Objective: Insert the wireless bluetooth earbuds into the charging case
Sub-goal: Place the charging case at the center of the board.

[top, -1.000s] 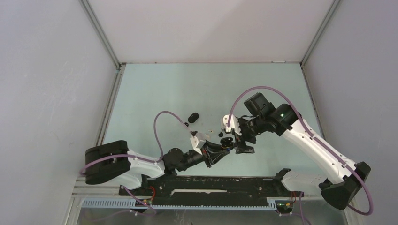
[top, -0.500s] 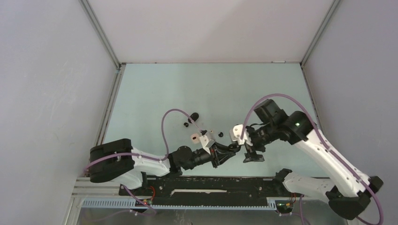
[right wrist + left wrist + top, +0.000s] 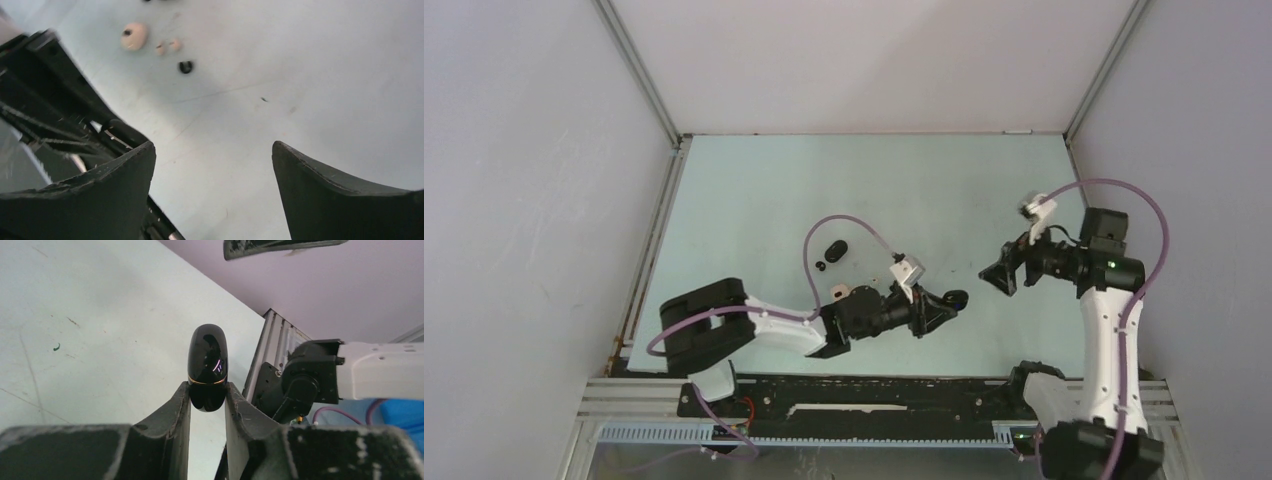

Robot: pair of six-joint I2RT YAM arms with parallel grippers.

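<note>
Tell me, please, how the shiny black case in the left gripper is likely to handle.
The black case looks glossy and rounded, so it is probably slippery. The left gripper pinches only one end of it, so it may pivot or squirt out. Its closed shell looks stiff; set on the table, it would likely rock or roll.

In the left wrist view the lower end of the black case (image 3: 207, 357) is buried between the fingers (image 3: 180, 410) of the left gripper (image 3: 207, 387), and a dark bar (image 3: 280, 246) is cut by the top edge, so we cannot name it. From above, the cream case (image 3: 837, 291) is too small for us to tell whether the left arm (image 3: 774, 325) covers part of it. The right wrist view is smeared: the black bud (image 3: 186, 66) is a mere blot and the whitish buds (image 3: 174, 45) are shapeless.
</note>
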